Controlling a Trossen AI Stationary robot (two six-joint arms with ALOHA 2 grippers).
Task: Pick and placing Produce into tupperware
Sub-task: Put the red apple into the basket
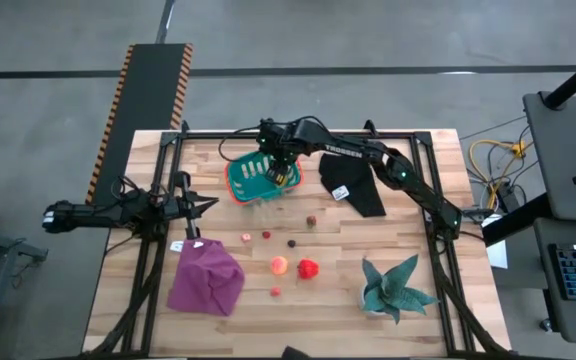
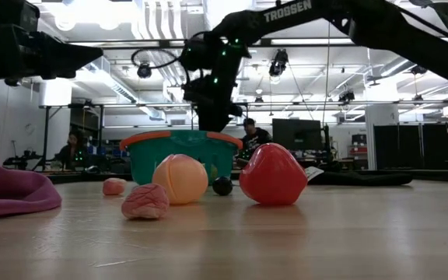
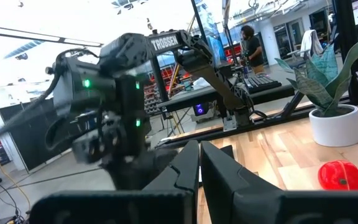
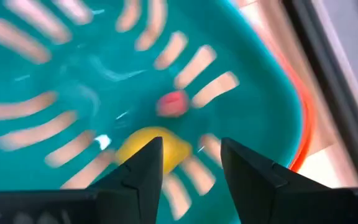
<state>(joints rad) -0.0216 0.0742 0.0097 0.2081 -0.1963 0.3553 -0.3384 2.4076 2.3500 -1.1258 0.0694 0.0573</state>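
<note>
"TROSSEN" marks the right arm (image 2: 302, 12) — its fingers (image 4: 188, 171) parted, empty, over the tupperware (image 4: 260, 93); left fingers (image 3: 197, 180) closed, empty.

From my left gripper (image 3: 199, 163), fingers pressed together, I see a red toy fruit (image 3: 340, 175) beside a white-potted plant (image 3: 331, 93).

Right arm extended diagonally across the table, wrist pitched downward; right gripper (image 4: 190, 163) pointed straight down, fingers parted with a clear gap. Left arm parked at the table's left edge; left gripper (image 3: 199, 163) fingers pressed together.
</note>
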